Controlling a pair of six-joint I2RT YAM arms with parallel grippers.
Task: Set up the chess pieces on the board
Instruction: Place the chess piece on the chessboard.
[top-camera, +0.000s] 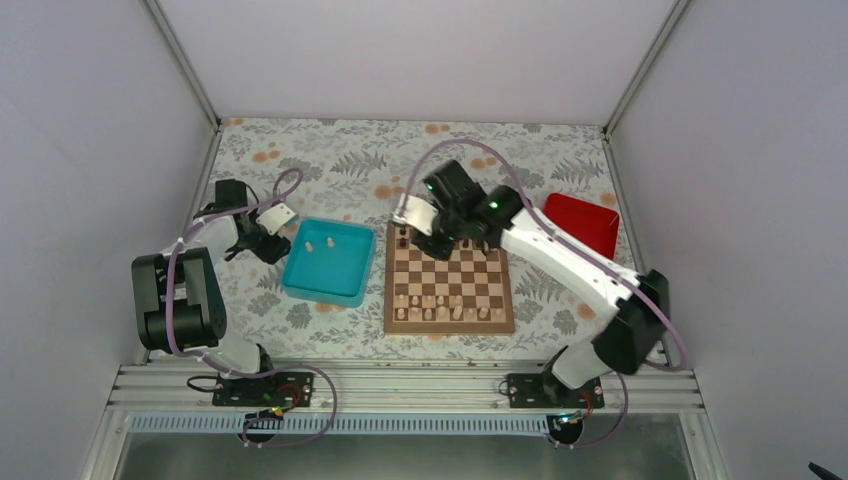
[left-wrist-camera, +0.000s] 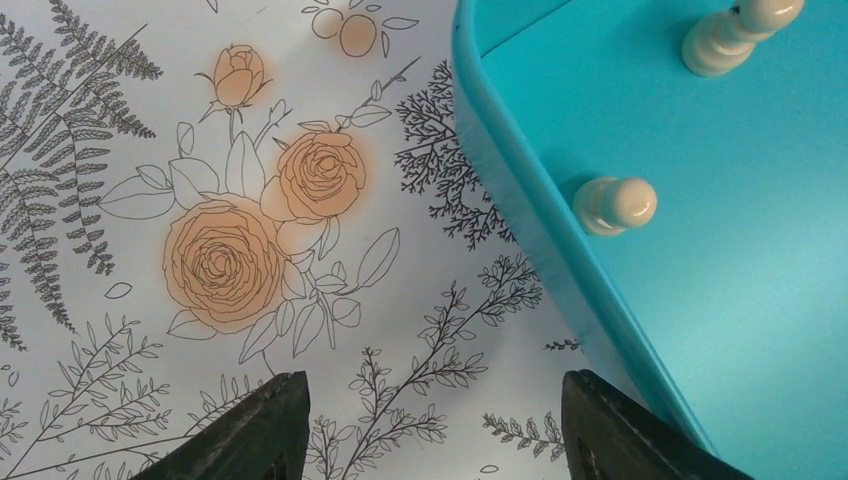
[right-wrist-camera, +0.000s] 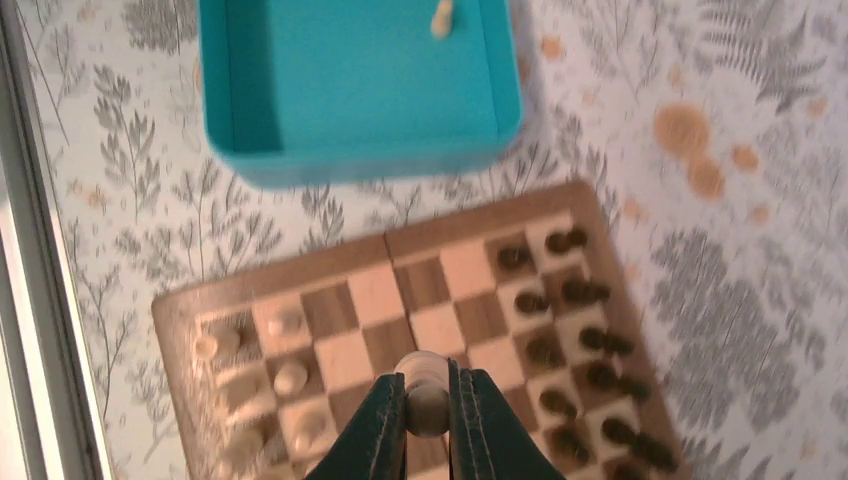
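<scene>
board (top-camera: 449, 280): checkered wood, lying flat | chess pieces (top-camera: 440, 312): pale, upright on near rows; two in teal tray (top-camera: 322, 293)

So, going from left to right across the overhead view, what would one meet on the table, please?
The left gripper → teal tray → board → red box.

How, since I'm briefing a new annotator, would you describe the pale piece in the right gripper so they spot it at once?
Find the checked wooden board beside the teal tray. The right gripper hangs over it, and the pale round-headed piece is pinched between its dark fingers. Every other pale piece sits on a square or in the tray.
</scene>
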